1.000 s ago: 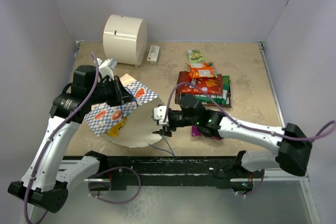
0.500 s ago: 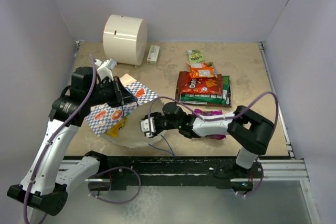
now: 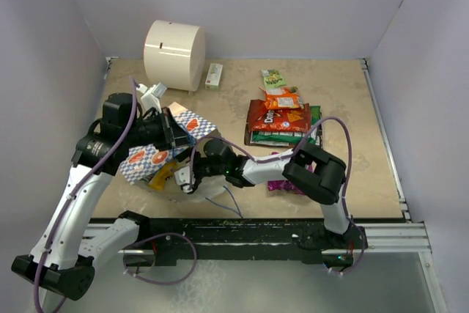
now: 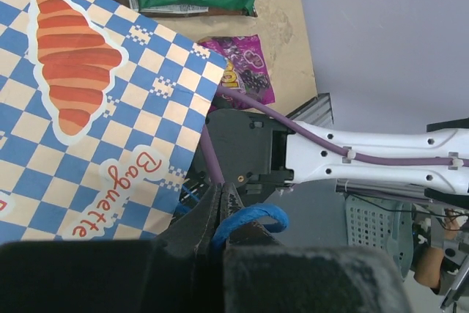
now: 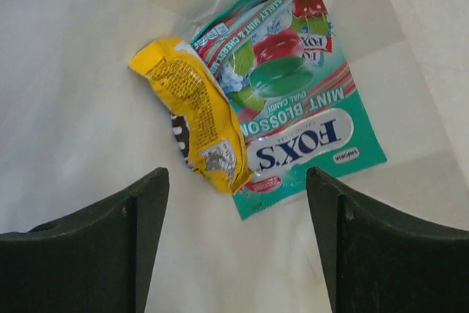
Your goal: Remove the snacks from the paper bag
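Our right hand (image 5: 236, 181) is now inside the paper bag (image 5: 80, 71), wide open, yellow packet (image 5: 196, 119) straight ahead at centre; left hand (image 4: 220, 214) pinches the handle (image 4: 256, 216).

Tan tabletop (image 3: 344, 100), mottled, fills centre frame. Pale lilac-grey walls (image 3: 293, 5) close it in at back, left and right. Black metal rail (image 3: 242, 229) along the bottom edge. Light even, soft shadows.

The checkered paper bag (image 3: 163, 153) lay open-mouthed; inside, a yellow packet (image 5: 196, 121) overlapped a teal packet (image 5: 304, 119); other packets (image 3: 282, 119) lay stacked nearby.
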`<state>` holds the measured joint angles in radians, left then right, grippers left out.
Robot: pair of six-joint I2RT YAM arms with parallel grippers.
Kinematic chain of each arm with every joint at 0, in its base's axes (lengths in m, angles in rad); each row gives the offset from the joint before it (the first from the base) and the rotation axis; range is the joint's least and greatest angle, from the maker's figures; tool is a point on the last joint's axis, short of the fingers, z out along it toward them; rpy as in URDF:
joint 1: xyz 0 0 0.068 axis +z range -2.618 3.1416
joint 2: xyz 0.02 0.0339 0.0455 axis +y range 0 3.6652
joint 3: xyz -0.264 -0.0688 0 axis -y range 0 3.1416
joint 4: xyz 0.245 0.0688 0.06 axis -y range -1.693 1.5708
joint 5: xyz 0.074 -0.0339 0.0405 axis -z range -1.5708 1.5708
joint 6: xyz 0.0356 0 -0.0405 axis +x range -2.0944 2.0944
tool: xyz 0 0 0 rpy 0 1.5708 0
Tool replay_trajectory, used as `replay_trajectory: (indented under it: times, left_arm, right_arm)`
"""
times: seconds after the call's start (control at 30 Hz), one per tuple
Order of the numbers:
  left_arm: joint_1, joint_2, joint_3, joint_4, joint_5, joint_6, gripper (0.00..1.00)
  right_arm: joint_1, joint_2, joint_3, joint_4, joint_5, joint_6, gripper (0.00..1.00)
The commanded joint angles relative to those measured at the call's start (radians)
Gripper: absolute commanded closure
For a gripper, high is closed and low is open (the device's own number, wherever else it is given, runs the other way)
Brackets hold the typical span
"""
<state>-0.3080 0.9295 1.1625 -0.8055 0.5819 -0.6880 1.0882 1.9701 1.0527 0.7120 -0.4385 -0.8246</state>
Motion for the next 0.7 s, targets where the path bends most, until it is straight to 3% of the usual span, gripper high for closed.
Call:
replay_trajectory:
  times: [0.0, 0.5, 0.67]
  left_arm:
    - [-0.002, 0.02, 0.023, 0.032, 0.066, 0.009, 1.0]
    - [-0.001, 0.072, 0.079, 0.039, 0.123, 0.041, 1.0]
    - [-0.001, 0.08, 0.101, 0.014, 0.136, 0.058, 1.0]
  right_arm:
    - [0.022, 0.047, 0.082, 0.028, -0.011, -0.062, 0.22]
    - [0.067, 0.223, 0.208, 0.062, 0.05, -0.083, 0.19]
    - [0.069, 0.295, 0.268, 0.101, 0.086, -0.055, 0.23]
